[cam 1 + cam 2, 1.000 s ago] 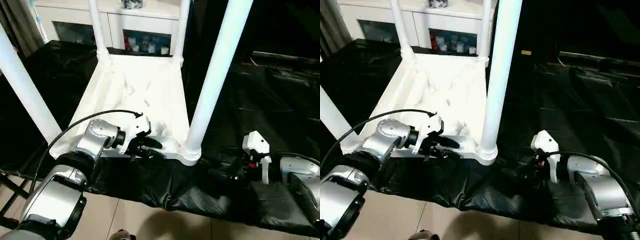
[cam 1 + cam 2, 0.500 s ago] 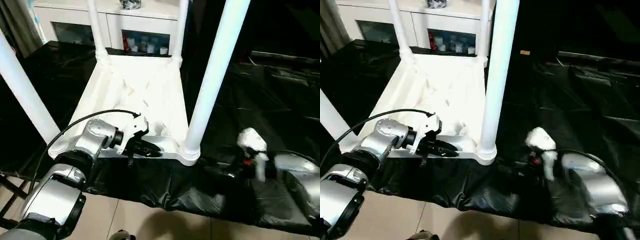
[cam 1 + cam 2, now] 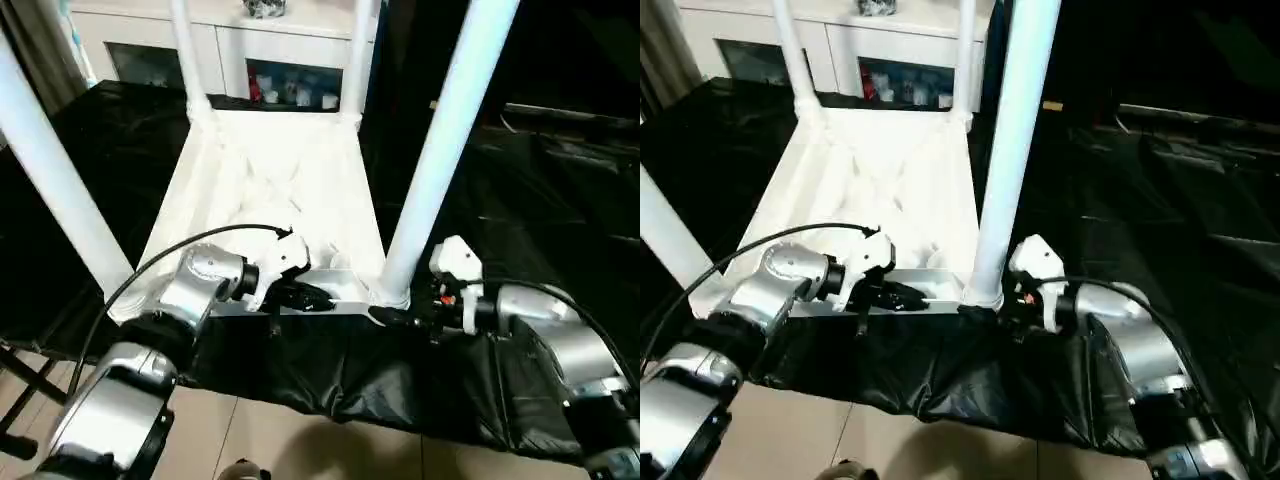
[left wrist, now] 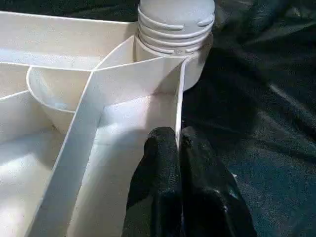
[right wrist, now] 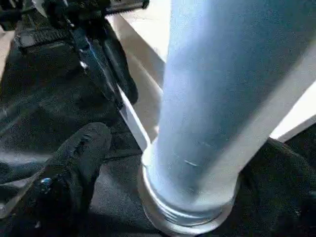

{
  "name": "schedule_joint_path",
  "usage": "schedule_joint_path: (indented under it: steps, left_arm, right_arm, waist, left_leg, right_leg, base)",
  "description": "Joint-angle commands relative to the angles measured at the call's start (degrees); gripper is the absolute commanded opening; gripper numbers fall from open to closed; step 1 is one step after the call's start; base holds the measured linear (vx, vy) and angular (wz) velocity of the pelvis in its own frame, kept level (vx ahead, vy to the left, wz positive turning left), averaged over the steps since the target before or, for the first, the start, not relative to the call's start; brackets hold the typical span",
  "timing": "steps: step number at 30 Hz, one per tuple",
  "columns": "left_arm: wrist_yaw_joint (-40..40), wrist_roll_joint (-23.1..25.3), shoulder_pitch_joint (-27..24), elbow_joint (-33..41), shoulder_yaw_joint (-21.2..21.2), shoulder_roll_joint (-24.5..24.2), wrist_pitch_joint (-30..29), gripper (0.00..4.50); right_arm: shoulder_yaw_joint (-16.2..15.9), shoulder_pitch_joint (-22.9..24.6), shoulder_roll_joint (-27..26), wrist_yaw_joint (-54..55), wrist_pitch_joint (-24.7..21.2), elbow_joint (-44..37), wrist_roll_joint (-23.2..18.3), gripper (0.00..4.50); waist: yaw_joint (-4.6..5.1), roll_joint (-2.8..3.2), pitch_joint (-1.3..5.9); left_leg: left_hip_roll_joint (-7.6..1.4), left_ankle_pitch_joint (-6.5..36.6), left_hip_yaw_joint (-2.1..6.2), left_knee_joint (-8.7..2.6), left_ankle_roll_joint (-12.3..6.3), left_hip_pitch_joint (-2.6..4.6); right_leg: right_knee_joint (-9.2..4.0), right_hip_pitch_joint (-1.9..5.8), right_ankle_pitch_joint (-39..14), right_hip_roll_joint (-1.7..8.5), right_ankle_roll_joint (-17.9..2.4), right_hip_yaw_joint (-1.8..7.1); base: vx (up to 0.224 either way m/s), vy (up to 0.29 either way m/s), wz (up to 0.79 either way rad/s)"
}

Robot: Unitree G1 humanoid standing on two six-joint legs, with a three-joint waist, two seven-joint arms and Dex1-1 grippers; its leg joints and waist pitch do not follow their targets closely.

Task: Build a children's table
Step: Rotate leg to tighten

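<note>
**A:** What's the biggest thing there?

**B:** A black plastic sheet (image 3: 540,200) covering the work surface. On it lies the children's table (image 3: 280,190), upside down, its ribbed, cross-braced underside facing up. All four legs stand in the corner sockets: the near right leg (image 3: 440,160) rises tall through the frame, the near left leg (image 3: 50,170) leans out at the left, and two far legs (image 3: 185,50) stand at the back corners. Behind it is a white cabinet (image 3: 290,60) with glass doors.

**A:** Where exactly does the table sit?

**B:** Left of centre on the sheet, with its near edge close to the sheet's front edge, where tiled floor (image 3: 280,440) shows below.

**A:** And the arms?

**B:** The left gripper (image 3: 318,297) reaches along the near rim (image 4: 178,106) of the top. In the left wrist view its two black fingers (image 4: 160,173) are clamped on that thin upright rim wall, one on each side, just short of the threaded corner socket (image 4: 175,29).

**A:** The right one?

**B:** The right gripper (image 3: 400,318) is at the foot of the near right leg. Its jaws stand spread wide; the right wrist view shows one finger (image 5: 74,168) just beside the leg's base collar (image 5: 187,212), with nothing gripped.
</note>
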State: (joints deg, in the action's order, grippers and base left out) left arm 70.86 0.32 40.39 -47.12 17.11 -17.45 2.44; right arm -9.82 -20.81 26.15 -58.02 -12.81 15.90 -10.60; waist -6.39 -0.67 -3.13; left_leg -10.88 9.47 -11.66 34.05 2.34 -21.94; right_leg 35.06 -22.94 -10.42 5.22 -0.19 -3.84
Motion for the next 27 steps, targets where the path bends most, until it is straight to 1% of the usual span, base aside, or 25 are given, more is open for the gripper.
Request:
schedule_joint_path:
  steps: [1,3,4,6,10,11,12,13,14,17,20,21,22,23,24,25,26,27]
  left_arm:
    - [-1.1,0.0,-1.7,0.8,0.1,0.7,-1.5,0.00]
    - [-1.1,0.0,-2.0,1.6,0.2,0.6,-1.8,0.00]
    - [-1.1,0.0,-2.0,1.6,0.2,0.6,-1.8,0.00]
    - [-1.2,0.3,-2.3,2.2,0.2,0.3,-2.0,0.00]
    - [-1.4,0.4,-2.7,3.3,0.1,-0.1,-2.7,0.00]
    - [-1.4,0.4,-2.7,3.3,0.1,-0.1,-2.7,0.00]
    - [-1.4,0.4,-2.7,3.3,0.1,-0.1,-2.7,0.00]
    - [-1.4,0.5,-2.7,3.6,0.1,-0.4,-2.9,0.00]
    - [-1.4,0.6,-2.6,3.7,0.0,-0.6,-3.1,0.00]
    - [-1.2,0.7,-2.4,3.7,0.0,-1.0,-3.3,0.00]
    - [-1.3,0.8,-2.5,3.9,0.0,-1.2,-3.6,0.00]
    - [-1.5,0.8,-2.6,4.1,-0.1,-1.4,-3.8,0.00]
    - [-1.7,0.8,-2.8,4.4,-0.2,-1.4,-4.4,0.00]
    - [-2.9,0.7,-3.0,4.6,-0.6,-1.2,-4.9,0.00]
    - [-2.9,0.7,-3.0,4.6,-0.6,-1.2,-4.9,0.00]
    - [-3.9,0.6,-3.1,4.7,-0.9,-0.8,-5.5,0.00]
    - [-5.8,0.6,-3.2,4.8,-1.4,-0.2,-6.4,0.00]
    - [-9.8,1.1,-2.8,4.2,-2.0,1.3,-6.8,0.00]
  right_arm:
    - [-1.1,-1.4,-0.2,-0.5,0.9,1.8,1.2,3.97]
    - [-1.3,-2.4,-0.5,-0.5,1.6,3.4,1.7,3.83]
    - [-1.3,-2.4,-0.5,-0.5,1.6,3.4,1.7,3.83]
    - [-1.8,-3.4,-0.7,-0.6,2.4,5.1,2.2,3.54]
    - [-2.1,-4.3,-0.9,-0.7,3.2,6.9,2.8,3.20]
    - [-2.1,-4.3,-0.9,-0.7,3.2,6.9,2.8,3.20]
    - [-2.1,-4.3,-0.9,-0.7,3.2,6.9,2.8,3.06]
    - [-2.3,-5.0,-1.1,-0.6,4.1,8.5,3.4,2.95]
    - [-2.4,-5.5,-1.3,-0.5,4.7,9.6,3.8,2.88]
    - [-2.7,-6.1,-1.7,-0.3,5.5,11.3,4.5,2.75]
    - [-2.9,-6.1,-1.9,-0.1,5.8,11.9,4.6,2.71]
    - [-2.9,-5.9,-2.1,-0.1,5.8,12.0,4.5,2.70]
    - [-2.8,-5.6,-2.3,0.2,5.8,12.1,4.4,2.69]
    - [-2.2,-5.0,-3.1,1.2,5.8,12.6,3.9,2.69]
    - [-2.2,-5.0,-3.1,1.2,5.8,12.6,3.9,2.69]
    - [-1.6,-4.7,-3.7,2.3,5.9,13.0,3.7,2.69]
    - [-0.4,-4.1,-4.9,4.6,6.0,13.7,3.3,2.69]
    - [1.0,-3.5,-6.6,8.7,5.5,14.6,3.2,2.68]
  waist:
    - [-0.03,-1.06,3.75]
    - [-0.05,-1.01,3.82]
    - [-0.03,-1.02,3.85]
    - [-0.05,-0.96,3.88]
    - [0.04,-1.01,3.81]
    - [0.05,-1.00,3.84]
    - [0.04,-0.93,3.86]
    - [0.08,-1.17,3.93]
    - [0.11,-1.09,3.89]
    - [0.45,-1.05,3.73]
    - [0.62,-1.09,3.75]
    - [0.63,-0.79,3.76]
    - [0.77,-0.97,3.78]
    - [0.81,-0.70,3.75]
    - [1.00,-0.85,3.76]
    - [1.03,-0.87,3.76]
    - [1.12,-0.72,3.75]
    - [1.19,-0.48,3.72]
  left_leg:
    - [-2.76,13.5,1.39,-4.10,-1.63,1.22]
    - [-2.75,13.0,1.36,-4.06,-1.76,1.28]
    - [-2.74,12.9,1.34,-4.02,-1.80,1.25]
    - [-2.73,12.3,1.34,-3.98,-1.98,1.19]
    - [-2.70,12.8,1.30,-3.99,-1.93,1.19]
    - [-2.75,12.7,1.32,-4.00,-1.90,1.21]
    - [-2.74,12.7,1.29,-3.98,-1.91,1.28]
    - [-2.75,12.6,1.26,-3.95,-1.95,1.26]
    - [-2.71,12.6,1.31,-3.97,-1.98,1.19]
    - [-2.71,14.0,1.35,-4.11,-1.50,1.24]
    - [-2.74,14.6,1.42,-4.20,-1.13,1.31]
    - [-2.75,14.7,1.46,-4.20,-1.07,1.32]
    - [-2.80,15.0,1.45,-4.27,-0.94,1.32]
    - [-2.79,15.2,1.49,-4.32,-0.86,1.34]
    - [-2.79,15.6,1.47,-4.34,-0.75,1.36]
    - [-2.75,15.9,1.49,-4.36,-0.67,1.38]
    - [-2.74,16.5,1.50,-4.39,-0.38,1.37]
    - [-2.77,16.9,1.51,-4.42,-0.13,1.39]
  right_leg:
    - [-4.32,2.30,-14.5,4.06,-11.9,2.55]
    - [-4.21,2.28,-13.7,3.98,-12.0,2.55]
    - [-4.16,2.29,-13.4,4.02,-12.1,2.56]
    - [-4.01,2.37,-12.2,3.96,-12.3,2.56]
    - [-4.10,2.39,-12.8,3.92,-12.3,2.55]
    - [-4.08,2.37,-12.8,3.94,-12.3,2.55]
    - [-4.12,2.31,-12.7,3.90,-12.3,2.56]
    - [-4.04,2.33,-12.5,3.92,-12.4,2.54]
    - [-3.98,2.34,-12.6,3.94,-12.5,2.51]
    - [-4.27,2.29,-14.6,3.87,-12.1,2.51]
    - [-4.34,2.24,-15.0,3.91,-11.9,2.55]
    - [-4.29,2.24,-14.7,3.91,-12.0,2.57]
    - [-4.25,2.29,-14.1,3.85,-12.3,2.56]
    - [-4.26,2.24,-14.0,3.84,-12.4,2.55]
    - [-4.28,2.21,-13.8,3.79,-12.6,2.55]
    - [-4.33,2.23,-14.0,3.79,-12.6,2.53]
    - [-4.43,2.24,-14.5,3.80,-12.5,2.57]
    - [-4.40,2.16,-14.6,3.86,-12.5,2.64]
  base:
    - [0.000,0.000,0.00]
    - [0.000,0.000,0.00]
    - [0.000,0.000,0.00]
    - [0.000,0.000,0.00]
    - [0.000,0.000,0.00]
    - [0.000,0.000,0.00]
    - [0.000,0.000,0.00]
    - [0.000,0.000,0.00]
    - [0.000,0.000,0.00]
    - [0.000,0.000,0.00]
    - [0.000,0.000,0.00]
    - [0.000,0.000,0.00]
    - [0.000,0.000,0.00]
    - [0.000,0.000,0.00]
    - [0.000,0.000,0.00]
    - [0.000,0.000,0.00]
    - [0.000,0.000,0.00]
    - [0.000,0.000,0.00]
